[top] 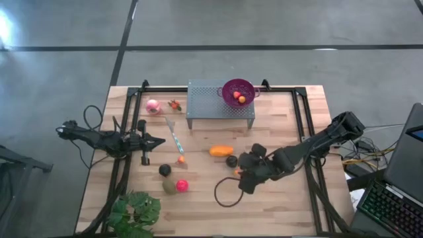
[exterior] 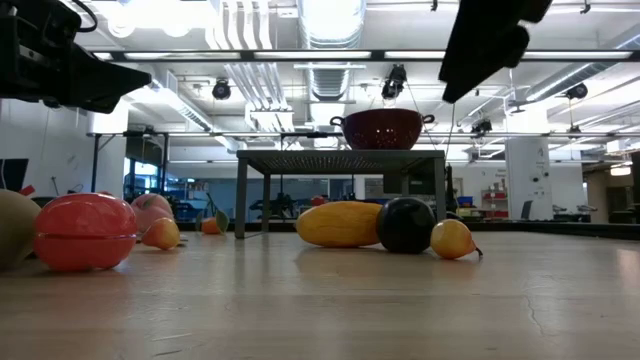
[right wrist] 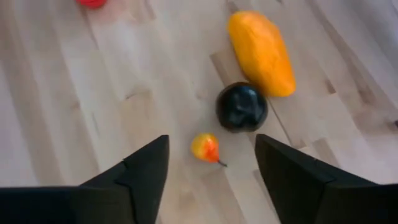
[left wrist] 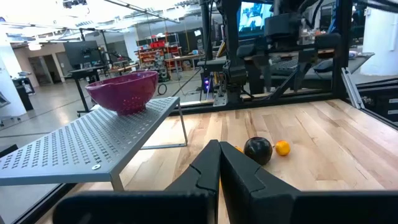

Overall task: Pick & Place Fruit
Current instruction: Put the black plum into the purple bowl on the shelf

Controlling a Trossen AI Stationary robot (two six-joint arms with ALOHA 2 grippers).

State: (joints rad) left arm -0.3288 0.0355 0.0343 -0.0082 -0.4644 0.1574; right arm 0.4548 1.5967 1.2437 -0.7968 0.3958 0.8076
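Observation:
My right gripper [right wrist: 211, 146] is open and points slanting down over a small orange-yellow fruit [right wrist: 205, 148] that lies on the table between and beyond its fingertips, untouched. Just past it lie a black ball [right wrist: 242, 107] and an elongated orange piece [right wrist: 261, 53]. In the high view the right gripper [top: 242, 174] is right of the table's middle. A pink ball [top: 153, 106], a second black ball [top: 164, 170], an olive piece [top: 170, 186] and a red ball [top: 182, 185] lie on the left half. My left gripper [left wrist: 219, 163] is shut and waits level at the left [top: 158, 140].
A purple perforated bowl [top: 238, 91] with two small fruit pieces stands on a grey perforated stand [top: 211, 104] at the far middle. A leafy plant [top: 135, 211] sits at the near left corner. A black cable loop [top: 223, 193] lies near the right gripper. Small orange-red bits [top: 175, 104] lie beside the pink ball.

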